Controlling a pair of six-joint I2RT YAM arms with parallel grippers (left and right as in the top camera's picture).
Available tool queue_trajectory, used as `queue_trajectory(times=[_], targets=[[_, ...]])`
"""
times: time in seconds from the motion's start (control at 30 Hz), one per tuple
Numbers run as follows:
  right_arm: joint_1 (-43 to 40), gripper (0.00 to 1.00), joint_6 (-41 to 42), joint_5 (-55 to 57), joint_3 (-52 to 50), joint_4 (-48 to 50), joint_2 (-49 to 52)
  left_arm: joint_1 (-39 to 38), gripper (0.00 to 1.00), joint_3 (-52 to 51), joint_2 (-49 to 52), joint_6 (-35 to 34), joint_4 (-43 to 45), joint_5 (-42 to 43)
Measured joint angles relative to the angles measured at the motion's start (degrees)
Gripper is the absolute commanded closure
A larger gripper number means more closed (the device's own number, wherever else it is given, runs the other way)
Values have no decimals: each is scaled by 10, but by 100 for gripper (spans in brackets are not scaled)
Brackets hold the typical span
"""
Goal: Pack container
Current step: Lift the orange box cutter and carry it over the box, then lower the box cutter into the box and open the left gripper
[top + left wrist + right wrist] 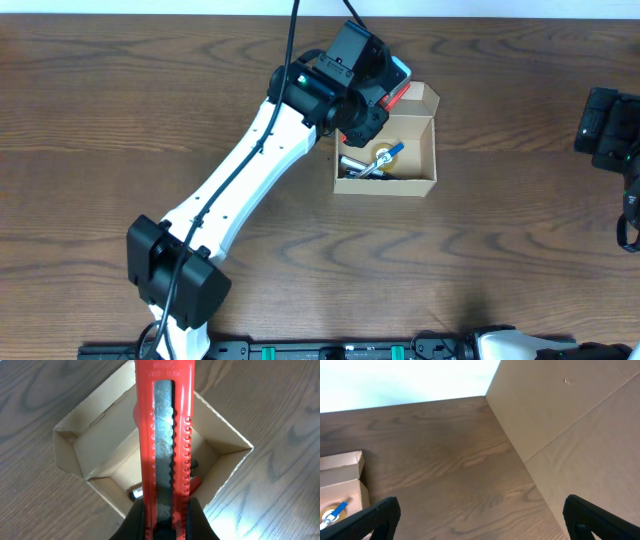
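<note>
The container (385,186) is a small tan cardboard box, open, its flap lid folded back at the far side. A tape roll with a blue piece (388,153) and dark pens (358,168) lie inside. My left gripper (375,105) hangs over the box's far left corner, shut on a red utility knife (397,95). In the left wrist view the knife (164,425) stands out from the gripper (165,520) and runs up the picture over the container's open inside (100,445). My right gripper (480,520) is open and holds nothing, far right of the container (340,467).
The white left arm (240,170) crosses the table diagonally from its base at the front left. The right arm (610,130) sits at the right edge. A plain tan panel (570,425) stands beside the table in the right wrist view.
</note>
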Motion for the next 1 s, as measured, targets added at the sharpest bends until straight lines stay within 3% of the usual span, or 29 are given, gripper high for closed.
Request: queue_trajectory(times=[1.0], targets=[[0, 1, 0, 0, 0, 0, 0, -27, 94, 0, 121, -28, 10, 16]])
